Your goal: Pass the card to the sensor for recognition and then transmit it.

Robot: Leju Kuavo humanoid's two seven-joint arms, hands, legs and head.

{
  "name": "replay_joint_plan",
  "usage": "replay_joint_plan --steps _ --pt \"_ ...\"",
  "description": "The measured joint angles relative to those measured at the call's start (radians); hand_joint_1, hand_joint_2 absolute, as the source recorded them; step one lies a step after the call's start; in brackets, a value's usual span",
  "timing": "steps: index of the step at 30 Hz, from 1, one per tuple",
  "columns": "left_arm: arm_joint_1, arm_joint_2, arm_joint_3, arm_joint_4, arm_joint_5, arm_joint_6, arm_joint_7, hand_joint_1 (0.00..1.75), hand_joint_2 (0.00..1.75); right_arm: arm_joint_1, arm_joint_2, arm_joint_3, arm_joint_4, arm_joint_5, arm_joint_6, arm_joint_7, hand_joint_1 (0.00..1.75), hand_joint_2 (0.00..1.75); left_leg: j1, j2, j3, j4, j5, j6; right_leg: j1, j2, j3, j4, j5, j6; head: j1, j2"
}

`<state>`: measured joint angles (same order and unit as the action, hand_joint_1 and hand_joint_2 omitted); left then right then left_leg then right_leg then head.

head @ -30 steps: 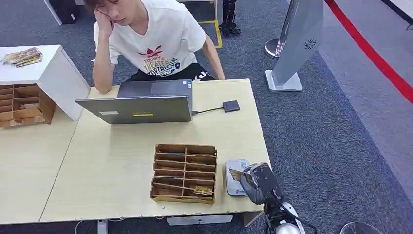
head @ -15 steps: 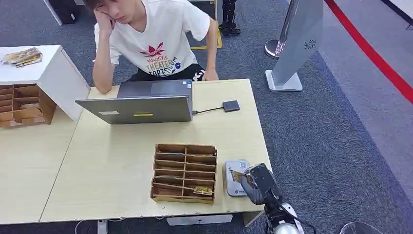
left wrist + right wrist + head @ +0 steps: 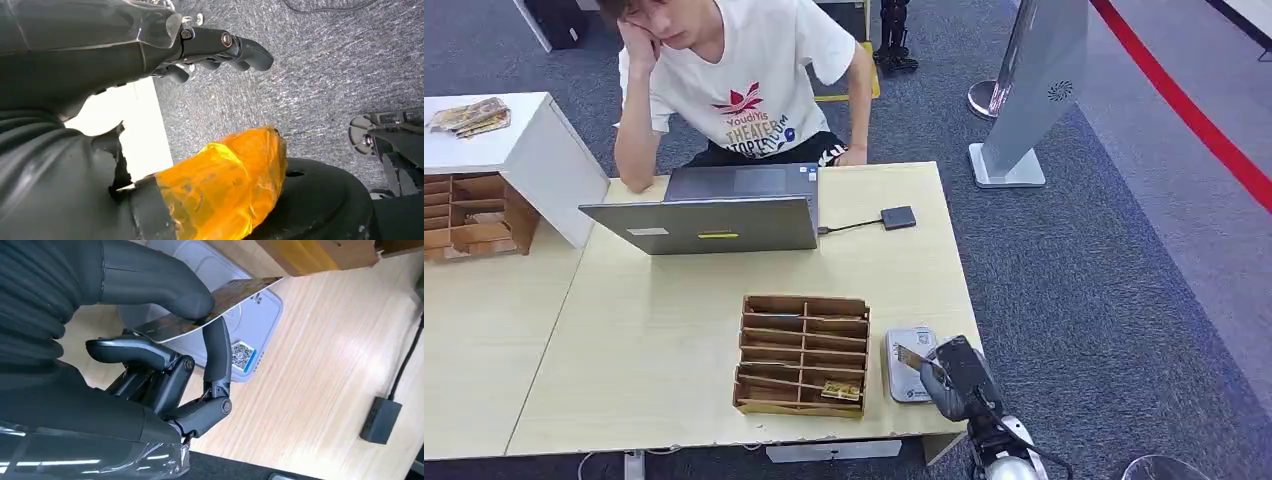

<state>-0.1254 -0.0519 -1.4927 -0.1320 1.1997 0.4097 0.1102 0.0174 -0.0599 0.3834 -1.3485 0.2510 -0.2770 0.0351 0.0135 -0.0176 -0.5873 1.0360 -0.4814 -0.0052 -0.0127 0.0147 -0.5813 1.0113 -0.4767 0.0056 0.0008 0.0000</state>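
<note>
Grey thumb and dark fingers of the right hand (image 3: 165, 340) are pinching the card (image 3: 210, 310), holding it steeply tilted over the card reader (image 3: 910, 364) on the table (image 3: 674, 330), presumably so it registers. Left hand (image 3: 200, 47) is hanging, holding nothing, fingers extended.

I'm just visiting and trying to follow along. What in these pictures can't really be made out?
- Card: its print is blurred in the right wrist view, partly under the right hand's thumb; too small in the head view.
- Sensor: partly hidden by that hand and card.
- Gap between card and sensor: cannot tell.
- Left hand: the left wrist view shows only part of it above carpet.
- Laptop screen: faces away.
</note>
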Motion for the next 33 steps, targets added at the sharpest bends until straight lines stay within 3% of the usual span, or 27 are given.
replay_joint_plan --steps 28,33 --pt "0.000 -0.002 0.000 0.000 0.000 -0.005 0.002 0.00 0.00 -0.037 0.000 -0.015 0.036 0.060 -0.013 0.017 1.75 1.75 0.000 0.000 0.000 0.000 0.000 0.000 0.000 0.000 0.000 0.000 0.000 0.000 0.000 0.000" --pt "0.000 -0.002 0.000 0.000 0.000 -0.005 0.002 0.00 0.00 -0.037 0.000 -0.024 0.035 0.028 0.019 0.004 1.75 1.75 0.000 0.000 0.000 0.000 0.000 0.000 0.000 0.000 0.000 0.000 0.000 0.000 0.000 0.000"
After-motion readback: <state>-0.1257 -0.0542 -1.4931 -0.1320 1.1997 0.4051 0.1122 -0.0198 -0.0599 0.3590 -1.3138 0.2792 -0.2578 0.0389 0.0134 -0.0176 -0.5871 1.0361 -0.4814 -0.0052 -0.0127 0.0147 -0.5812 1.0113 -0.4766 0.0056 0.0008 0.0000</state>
